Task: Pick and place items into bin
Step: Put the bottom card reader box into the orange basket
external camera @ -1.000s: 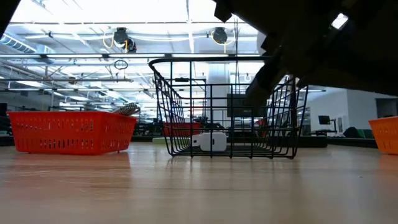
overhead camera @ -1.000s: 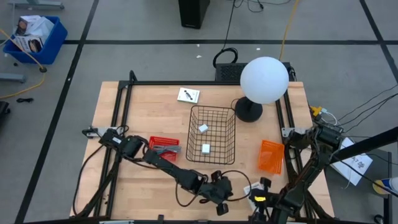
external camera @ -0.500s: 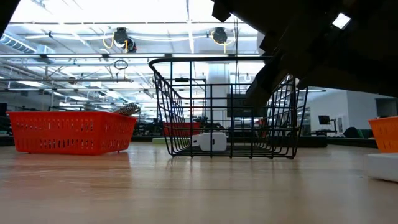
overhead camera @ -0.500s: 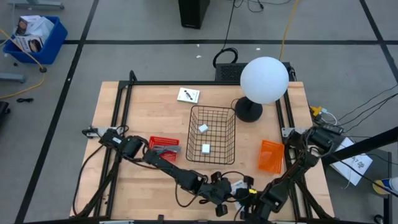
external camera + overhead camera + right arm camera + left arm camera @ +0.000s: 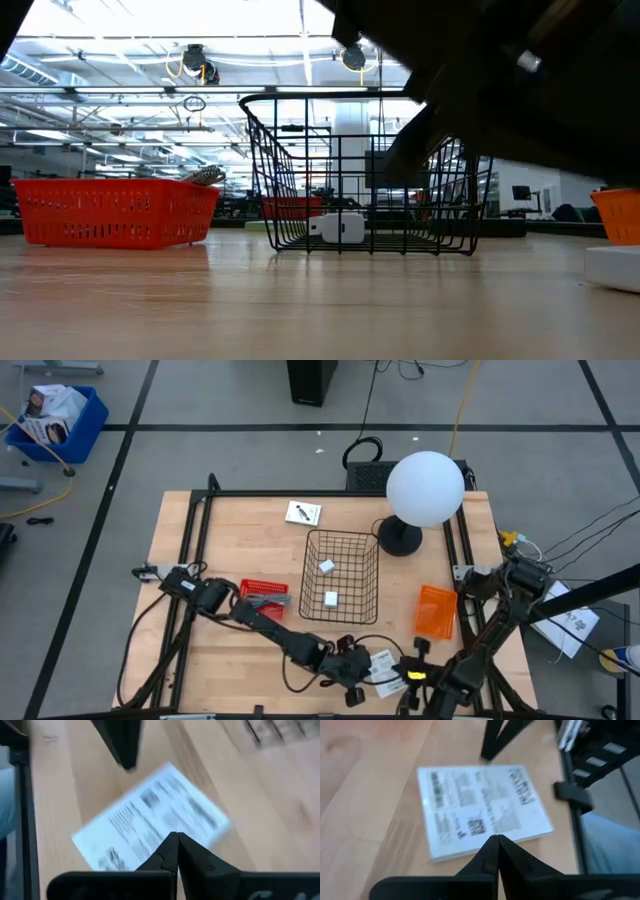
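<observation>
While both dark grippers sit at the table's near edge, the left gripper (image 5: 497,840) and the right gripper (image 5: 176,838) each have their fingers pressed fully together, holding nothing, tips just over a flat white printed card (image 5: 482,810) lying on the wooden tabletop (image 5: 230,520), outside the black wire basket (image 5: 340,576).

Pale matt wooden table (image 5: 230,540), black wire basket (image 5: 341,575), red perforated plastic bin (image 5: 110,211), printed paper card (image 5: 482,810)
</observation>
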